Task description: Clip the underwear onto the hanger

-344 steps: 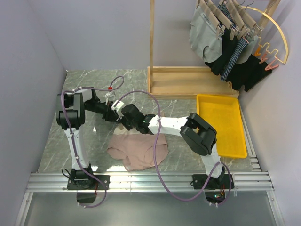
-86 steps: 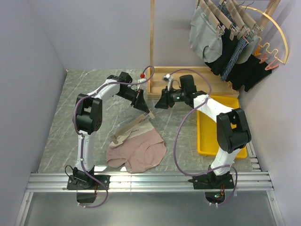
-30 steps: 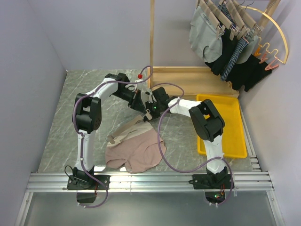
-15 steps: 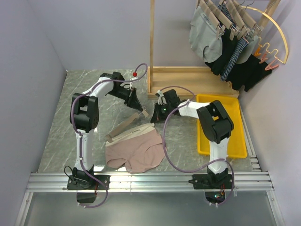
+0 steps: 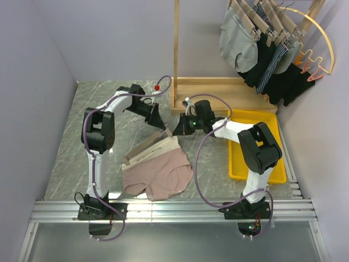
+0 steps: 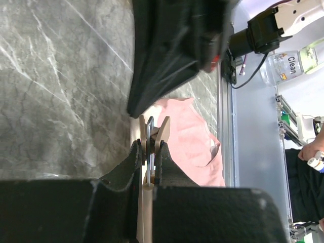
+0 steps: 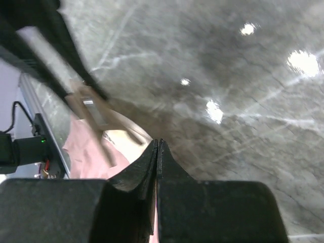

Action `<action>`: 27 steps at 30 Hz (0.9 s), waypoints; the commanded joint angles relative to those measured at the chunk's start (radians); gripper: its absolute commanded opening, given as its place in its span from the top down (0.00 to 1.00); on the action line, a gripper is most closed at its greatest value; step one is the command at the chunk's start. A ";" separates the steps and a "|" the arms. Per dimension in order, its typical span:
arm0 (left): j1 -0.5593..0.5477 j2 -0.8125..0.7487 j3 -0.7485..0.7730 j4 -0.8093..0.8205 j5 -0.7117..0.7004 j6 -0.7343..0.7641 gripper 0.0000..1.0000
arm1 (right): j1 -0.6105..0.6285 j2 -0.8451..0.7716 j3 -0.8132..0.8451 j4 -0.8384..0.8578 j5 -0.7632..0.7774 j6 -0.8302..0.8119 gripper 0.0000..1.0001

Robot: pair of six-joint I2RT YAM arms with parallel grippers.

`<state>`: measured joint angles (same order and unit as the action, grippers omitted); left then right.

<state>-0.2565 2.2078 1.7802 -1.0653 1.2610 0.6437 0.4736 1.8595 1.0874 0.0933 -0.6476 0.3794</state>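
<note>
Underwear (image 5: 161, 173) mostly down flat on the counter (image 5: 71, 136), low and centre in the top view, pink body spread toward the bottom edge and the cream waistband (image 5: 155, 152) along its upper side. And the hanger (image 5: 143, 149) lies right over that waistband, running from lower left up to upper right. Its upper-right end is in the left hand (image 5: 160, 125), which reaches in from the upper left.

On the left wrist view the two dark fingers (image 6: 132, 161) are clamped on the wooden clip (image 6: 163, 132), metal spring showing between them, so that hand is grasping the hanger. Pink cloth sits just beyond the clip, though whether the clip bites any cloth I cannot tell.

The right hand (image 5: 179, 130) comes in from the right and points at that same end of the hanger, just beside the left hand. On its own camera the fingers are pressed together on the corner of the cream waistband, holding it up over the marble, with the hanger a brown blur at centre left of that frame.

A yellow tray (image 5: 275, 147) sits at the right edge of the counter, well apart from the underwear.
</note>
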 commanded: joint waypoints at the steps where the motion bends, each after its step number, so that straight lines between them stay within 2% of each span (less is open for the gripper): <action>1: -0.001 -0.039 -0.007 0.048 -0.011 -0.012 1.00 | -0.010 -0.065 -0.018 0.091 -0.024 0.006 1.00; 12: -0.001 -0.030 -0.005 0.064 -0.020 -0.029 1.00 | -0.010 -0.106 -0.050 0.121 -0.044 -0.007 1.00; 27: -0.003 -0.005 0.016 0.001 -0.015 0.019 1.00 | -0.012 -0.132 -0.034 0.155 -0.061 0.000 1.00</action>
<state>-0.2565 2.2078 1.7744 -1.0401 1.2400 0.6220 0.4694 1.7924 1.0393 0.1871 -0.7013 0.3817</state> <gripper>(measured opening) 0.077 0.007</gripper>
